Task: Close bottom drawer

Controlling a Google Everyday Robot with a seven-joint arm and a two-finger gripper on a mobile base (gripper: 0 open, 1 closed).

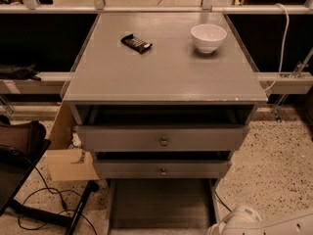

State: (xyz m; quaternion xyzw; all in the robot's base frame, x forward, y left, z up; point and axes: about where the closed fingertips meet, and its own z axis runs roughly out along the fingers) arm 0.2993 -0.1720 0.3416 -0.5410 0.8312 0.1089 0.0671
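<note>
The bottom drawer of the grey cabinet stands pulled far out. Its dark grey inside shows below the middle drawer front. Its own front and knob lie below the picture's bottom edge, out of view. The top drawer front and the middle drawer front each stand a little way out. Only a white rounded part of my arm shows at the bottom right corner, just right of the open drawer's right side. The gripper is out of view below the bottom edge.
A white bowl and a small dark object lie on the cabinet top. A cardboard box stands at the cabinet's left. A dark chair and cables are at the lower left on the speckled floor.
</note>
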